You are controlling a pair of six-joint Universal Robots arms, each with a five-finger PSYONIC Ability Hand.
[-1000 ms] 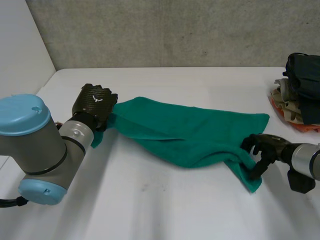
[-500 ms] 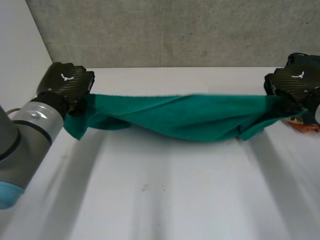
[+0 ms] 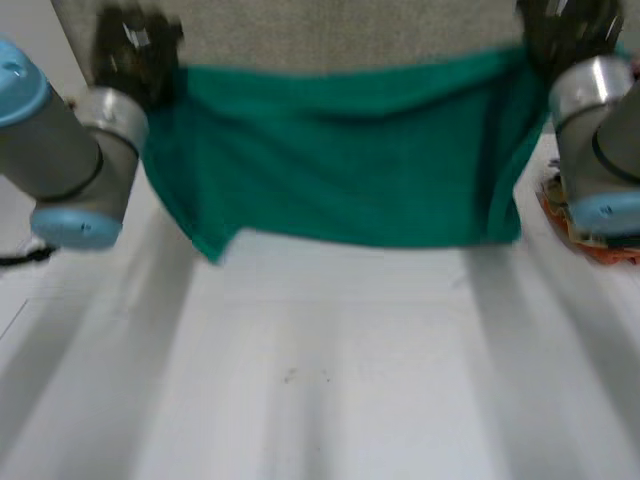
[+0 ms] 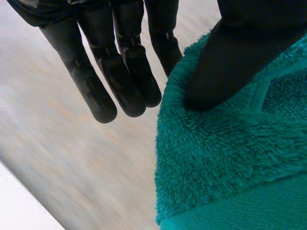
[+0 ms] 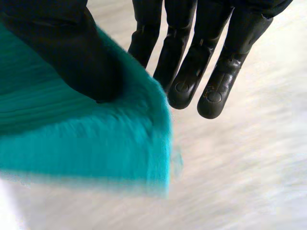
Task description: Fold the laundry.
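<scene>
A green towel [image 3: 340, 160] hangs spread in the air above the white table [image 3: 330, 380], held up by its two top corners. My left hand [image 3: 135, 50] pinches the towel's left top corner; in the left wrist view the thumb [image 4: 230, 62] presses the green towel [image 4: 230, 158] against a finger, the other fingers [image 4: 120, 72] straight. My right hand [image 3: 570, 30] pinches the right top corner; in the right wrist view its thumb [image 5: 72, 57] presses the green towel [image 5: 86, 139] against a finger while the other fingers [image 5: 201, 57] stay straight.
A pile of dark and orange laundry [image 3: 585, 235] lies at the table's right edge, behind my right arm [image 3: 600, 130]. A grey wall [image 3: 340, 30] stands behind the table. My left arm [image 3: 60, 140] is at the left.
Both hands have risen and moved apart, lifting the towel off the table. It went from a bunched strip to a flat hanging sheet.
</scene>
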